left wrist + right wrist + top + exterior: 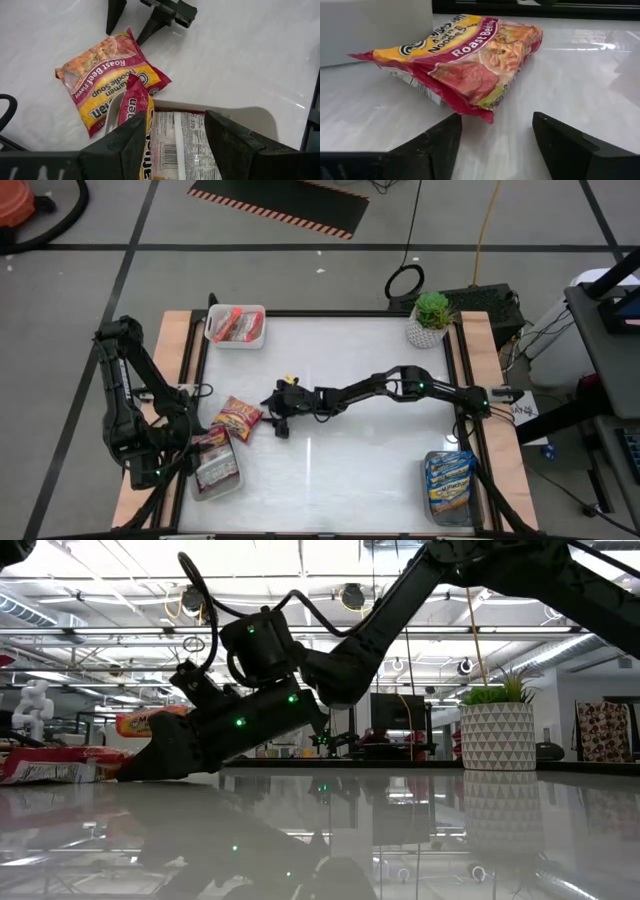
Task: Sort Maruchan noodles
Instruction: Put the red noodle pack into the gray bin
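Meanwhile: Right Gripper Open Beside a Roast Beef Packet

Underneath everything, the glossy white table point(340, 440) in its pale wood frame mirrors ceiling lights; grey tiled floor with a striped hazard mat point(285, 205) lies beyond.

The right gripper point(277, 416), stretched across to the left, hovers low with fingers spread, just right of the dark red and yellow Roast Beef noodle packet point(470, 60), touching nothing.

The left gripper point(175, 145), fingers parted and empty, hangs over the near-left clear bin point(215, 465) of dark red packets.

Orange-red packets fill the far-left white bin point(236, 327); blue packets fill the near-right bin point(448, 483).

A potted green plant point(431, 318) stands far right.

Bin contents are partly hidden.
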You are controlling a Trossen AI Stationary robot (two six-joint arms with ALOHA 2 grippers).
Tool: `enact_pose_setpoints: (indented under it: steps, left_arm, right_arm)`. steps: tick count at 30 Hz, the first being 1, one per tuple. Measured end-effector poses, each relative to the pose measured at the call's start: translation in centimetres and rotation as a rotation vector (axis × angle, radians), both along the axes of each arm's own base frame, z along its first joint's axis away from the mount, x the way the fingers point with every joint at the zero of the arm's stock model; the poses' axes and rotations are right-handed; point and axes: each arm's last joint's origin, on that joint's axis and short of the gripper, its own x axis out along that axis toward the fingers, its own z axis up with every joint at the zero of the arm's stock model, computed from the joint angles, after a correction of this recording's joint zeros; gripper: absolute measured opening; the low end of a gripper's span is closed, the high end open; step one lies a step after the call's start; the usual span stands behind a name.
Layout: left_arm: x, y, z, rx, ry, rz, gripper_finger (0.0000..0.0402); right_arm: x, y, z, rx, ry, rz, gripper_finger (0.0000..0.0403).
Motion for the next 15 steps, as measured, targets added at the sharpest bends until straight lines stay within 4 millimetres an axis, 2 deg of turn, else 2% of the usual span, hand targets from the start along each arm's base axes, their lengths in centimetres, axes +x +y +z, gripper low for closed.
enact_pose_setpoints:
  steps: [10, 15]
  left_arm:
    - [0.0, 0.0, 0.0, 0.01, 0.002, -0.015, 0.0205]
    - [0.0, 0.0, 0.0, 0.019, 0.005, -0.028, 0.0205]
  right_arm:
    - [-0.01, 0.52, -0.02, 0.045, -0.003, 0.074, 0.0184]
    - [-0.01, 0.93, 0.01, 0.096, -0.005, 0.078, 0.0179]
